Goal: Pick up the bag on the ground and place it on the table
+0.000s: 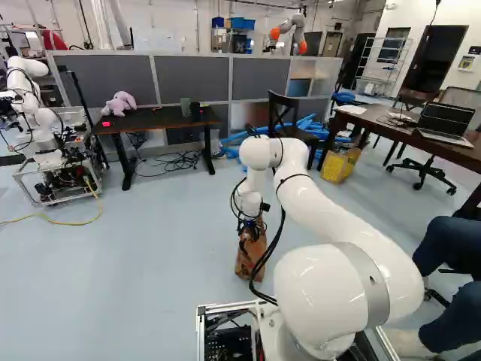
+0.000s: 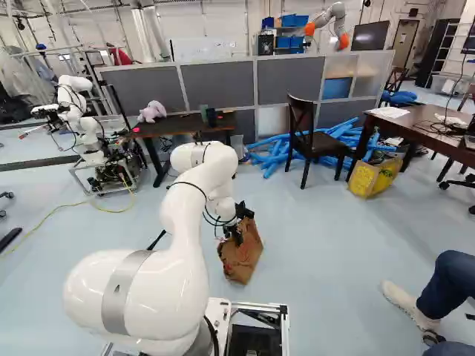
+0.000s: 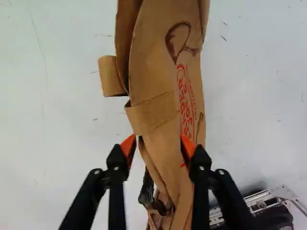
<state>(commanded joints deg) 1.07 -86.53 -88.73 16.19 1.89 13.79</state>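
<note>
Gripper (image 3: 159,143) is open, orange pads (image 3: 128,145) apart, straddling the folded top of the brown paper bag (image 3: 160,112). Bag's on the floor (image 1: 135,263), close ahead of the base. I'd center on the folded paper, catch all layers, close gently, then lift straight up; thin paper could slip or tear.

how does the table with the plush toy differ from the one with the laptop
The toy table has a near-black top; the laptop table is a reddish dark brown. The toy table holds a pale purple plush toy, the laptop table an open laptop and white paper. The toy table stands along the gray partition, the laptop table farther out from it. Both have dark legs.
</note>
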